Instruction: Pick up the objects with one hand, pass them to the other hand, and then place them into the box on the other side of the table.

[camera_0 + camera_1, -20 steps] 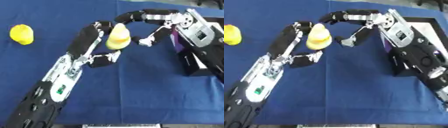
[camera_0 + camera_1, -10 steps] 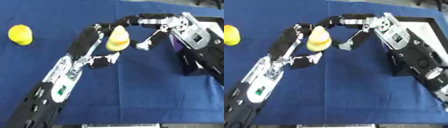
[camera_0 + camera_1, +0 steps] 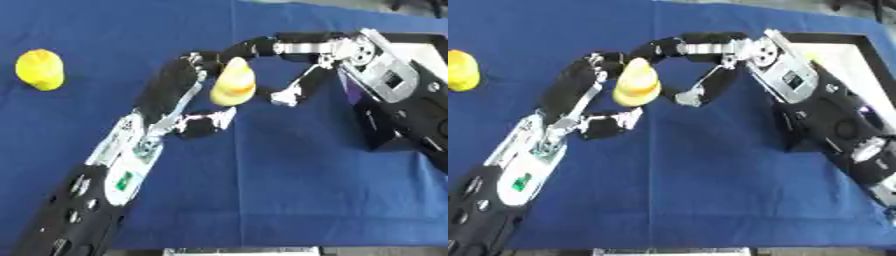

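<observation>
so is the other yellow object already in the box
No, the second yellow object lies on the blue cloth at the table's left edge, far from the black-rimmed box on the right.

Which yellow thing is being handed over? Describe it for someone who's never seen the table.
On the blue table, look mid-table where the left hand and right hand meet. The yellow cone-shaped object stands upright between their fingers. The other yellow object lies alone near the table's left edge, untouched.

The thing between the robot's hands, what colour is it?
Yellow: the cone-shaped object, clearest in the left eye view.
</observation>
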`<action>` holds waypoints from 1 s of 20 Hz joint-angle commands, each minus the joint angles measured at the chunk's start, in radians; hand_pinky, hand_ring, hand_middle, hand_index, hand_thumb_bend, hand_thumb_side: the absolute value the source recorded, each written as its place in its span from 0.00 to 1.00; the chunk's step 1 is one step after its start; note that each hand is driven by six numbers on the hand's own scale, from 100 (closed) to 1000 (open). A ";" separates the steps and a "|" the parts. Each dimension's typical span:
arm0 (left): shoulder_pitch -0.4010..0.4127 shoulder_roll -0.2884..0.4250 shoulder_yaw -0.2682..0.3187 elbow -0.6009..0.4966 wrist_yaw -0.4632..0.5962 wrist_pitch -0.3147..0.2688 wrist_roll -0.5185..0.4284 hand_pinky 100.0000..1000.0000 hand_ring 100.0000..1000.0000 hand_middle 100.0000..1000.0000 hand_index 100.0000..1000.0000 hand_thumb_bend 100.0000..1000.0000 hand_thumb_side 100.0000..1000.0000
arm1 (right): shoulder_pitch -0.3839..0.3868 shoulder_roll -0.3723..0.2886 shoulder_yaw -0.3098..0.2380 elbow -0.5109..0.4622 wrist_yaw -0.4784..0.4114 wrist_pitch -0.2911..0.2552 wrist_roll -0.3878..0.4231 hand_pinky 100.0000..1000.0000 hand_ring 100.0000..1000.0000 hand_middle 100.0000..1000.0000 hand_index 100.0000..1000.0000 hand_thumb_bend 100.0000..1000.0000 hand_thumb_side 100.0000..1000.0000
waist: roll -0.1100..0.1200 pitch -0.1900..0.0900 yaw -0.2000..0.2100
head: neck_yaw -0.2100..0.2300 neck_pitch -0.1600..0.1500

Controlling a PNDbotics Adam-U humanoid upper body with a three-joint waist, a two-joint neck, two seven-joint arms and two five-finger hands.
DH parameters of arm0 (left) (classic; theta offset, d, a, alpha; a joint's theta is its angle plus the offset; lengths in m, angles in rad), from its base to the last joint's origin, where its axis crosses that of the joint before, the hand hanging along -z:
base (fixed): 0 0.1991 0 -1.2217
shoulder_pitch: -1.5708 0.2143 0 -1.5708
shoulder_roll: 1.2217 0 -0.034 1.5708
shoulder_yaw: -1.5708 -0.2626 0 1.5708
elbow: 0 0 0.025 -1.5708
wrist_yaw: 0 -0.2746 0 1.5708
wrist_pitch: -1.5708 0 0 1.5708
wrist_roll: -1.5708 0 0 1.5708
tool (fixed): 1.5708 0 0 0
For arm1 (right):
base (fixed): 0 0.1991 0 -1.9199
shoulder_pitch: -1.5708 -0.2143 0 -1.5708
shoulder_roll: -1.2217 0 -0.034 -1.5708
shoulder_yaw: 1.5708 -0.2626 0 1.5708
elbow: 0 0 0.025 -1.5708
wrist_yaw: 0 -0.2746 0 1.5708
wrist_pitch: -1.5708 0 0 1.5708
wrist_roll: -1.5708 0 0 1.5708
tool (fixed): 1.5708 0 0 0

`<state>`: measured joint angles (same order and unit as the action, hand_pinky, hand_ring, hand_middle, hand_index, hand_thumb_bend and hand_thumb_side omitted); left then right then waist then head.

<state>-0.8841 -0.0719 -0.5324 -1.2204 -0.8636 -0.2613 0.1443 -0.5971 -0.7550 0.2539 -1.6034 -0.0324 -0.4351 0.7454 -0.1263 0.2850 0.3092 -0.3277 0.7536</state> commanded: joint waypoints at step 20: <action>-0.025 -0.019 0.001 -0.010 -0.046 -0.015 0.028 0.70 0.53 0.45 0.51 0.00 0.03 | -0.011 -0.032 -0.010 0.004 0.001 -0.229 0.162 0.96 1.00 1.00 1.00 0.00 0.17 | -0.011 -0.002 -0.001 | -0.008 0.001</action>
<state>-0.8867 -0.0806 -0.5280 -1.2082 -0.9064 -0.2733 0.1684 -0.5910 -0.7634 0.2617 -1.5961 -0.0356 -0.4659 0.7147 -0.1263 0.2850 0.3092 -0.3320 0.7542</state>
